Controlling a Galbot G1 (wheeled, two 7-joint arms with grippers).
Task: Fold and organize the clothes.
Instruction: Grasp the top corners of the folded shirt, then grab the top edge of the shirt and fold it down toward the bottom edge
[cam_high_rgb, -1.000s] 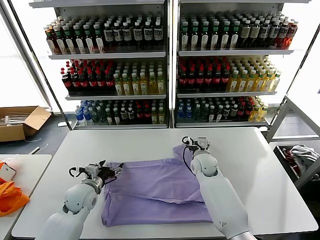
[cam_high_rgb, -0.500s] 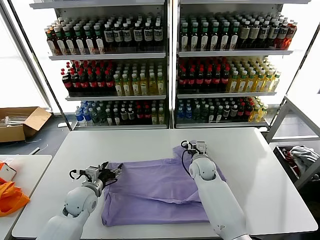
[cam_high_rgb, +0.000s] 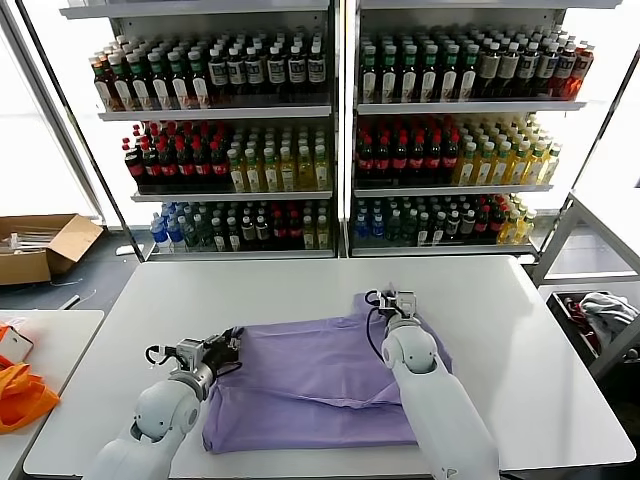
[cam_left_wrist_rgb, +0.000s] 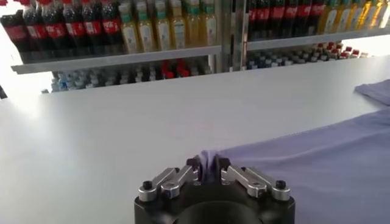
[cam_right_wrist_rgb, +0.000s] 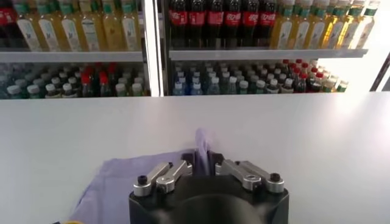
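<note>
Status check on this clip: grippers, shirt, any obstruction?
Left gripper shut on lavender t-shirt edge. Right gripper shut on its far corner. Shirt flat on white table. Nothing in the way.

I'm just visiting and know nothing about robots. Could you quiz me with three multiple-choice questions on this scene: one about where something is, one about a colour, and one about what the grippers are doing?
1. Where does the t-shirt lie?
A. On the white table
B. On a drinks shelf
C. In the cardboard box

2. What colour is the t-shirt?
A. Orange
B. Light purple
C. Green

3. What are the left gripper and right gripper doing?
A. Both hang open
B. Only one grips
C. Each pinches the fabric

Answers: 1 A, it is spread on the tabletop; 2 B, lavender in every view; 3 C, each wrist view shows a fabric fold between closed fingers.
</note>
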